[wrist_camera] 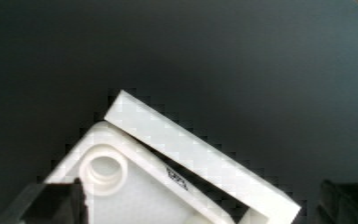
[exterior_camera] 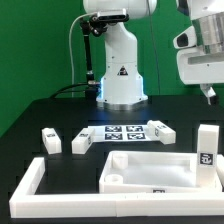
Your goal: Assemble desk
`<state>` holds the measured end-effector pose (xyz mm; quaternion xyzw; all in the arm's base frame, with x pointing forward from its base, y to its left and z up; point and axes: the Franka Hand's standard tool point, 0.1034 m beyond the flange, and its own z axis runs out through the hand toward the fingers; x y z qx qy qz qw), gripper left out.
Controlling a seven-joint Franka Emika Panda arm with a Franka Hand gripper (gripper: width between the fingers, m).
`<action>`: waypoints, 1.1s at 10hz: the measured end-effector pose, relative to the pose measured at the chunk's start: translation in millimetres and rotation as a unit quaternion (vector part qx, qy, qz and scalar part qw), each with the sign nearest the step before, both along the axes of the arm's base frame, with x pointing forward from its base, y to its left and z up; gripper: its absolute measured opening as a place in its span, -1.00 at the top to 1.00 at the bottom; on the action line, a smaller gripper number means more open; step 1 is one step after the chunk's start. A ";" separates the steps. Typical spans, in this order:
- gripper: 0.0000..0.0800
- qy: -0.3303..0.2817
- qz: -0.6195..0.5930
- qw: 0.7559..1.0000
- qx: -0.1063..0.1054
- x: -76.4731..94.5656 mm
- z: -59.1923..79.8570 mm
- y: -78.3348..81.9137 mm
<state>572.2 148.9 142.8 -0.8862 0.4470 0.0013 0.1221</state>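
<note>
The white rimmed tabletop panel (exterior_camera: 150, 166) lies flat on the black table, open side up. In the wrist view one corner of it (wrist_camera: 179, 145) shows, with a round socket (wrist_camera: 105, 168) inside the rim. Several short white legs with tags are set around it: two at the exterior view's left (exterior_camera: 50, 140) (exterior_camera: 81, 143), one behind the panel (exterior_camera: 160, 129), and one upright at the right (exterior_camera: 205, 145). My gripper (exterior_camera: 208, 95) (wrist_camera: 194, 214) hangs well above the panel's right side. Its dark fingers (wrist_camera: 44, 206) stand wide apart with nothing between them.
The marker board (exterior_camera: 121, 133) lies flat behind the panel. A long white border rail (exterior_camera: 30, 184) runs along the front and up the exterior view's left. The robot base (exterior_camera: 121, 75) stands at the back centre, against a green backdrop.
</note>
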 end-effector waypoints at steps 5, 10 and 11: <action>-0.62 -0.014 0.255 0.966 -0.042 -68.4 -46.8 -22.7; -0.62 -0.071 0.393 0.912 -0.095 -76.4 -61.3 -27.7; -0.62 -0.059 0.439 0.891 -0.097 -88.7 -72.1 -36.3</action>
